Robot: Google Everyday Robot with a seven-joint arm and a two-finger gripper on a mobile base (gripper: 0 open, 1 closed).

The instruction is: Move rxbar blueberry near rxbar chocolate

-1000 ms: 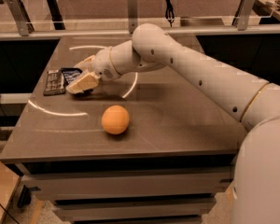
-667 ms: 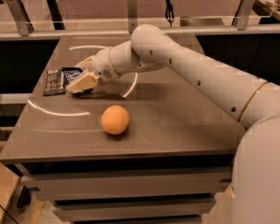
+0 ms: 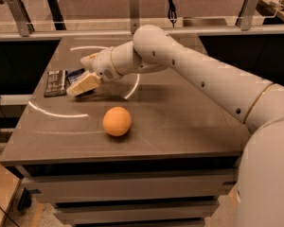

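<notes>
Camera view, hand (image 3: 83,85) over navy rxbar blueberry (image 3: 75,74)

Robotics lab setting: grey work table (image 3: 189,122), guard rail (image 3: 208,31) along its far edge, benches beyond. The gripper (image 3: 83,85) hangs over the table's far left.

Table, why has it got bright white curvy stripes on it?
In the camera view, those stripes are glare: lamps reflecting off the smooth table. One arc lies left of the orange ball, and another curves under the arm. Also in the camera view, the pincer, low over the table's left side beside the rxbar chocolate, casts a soft dark shadow just beneath itself.
</notes>
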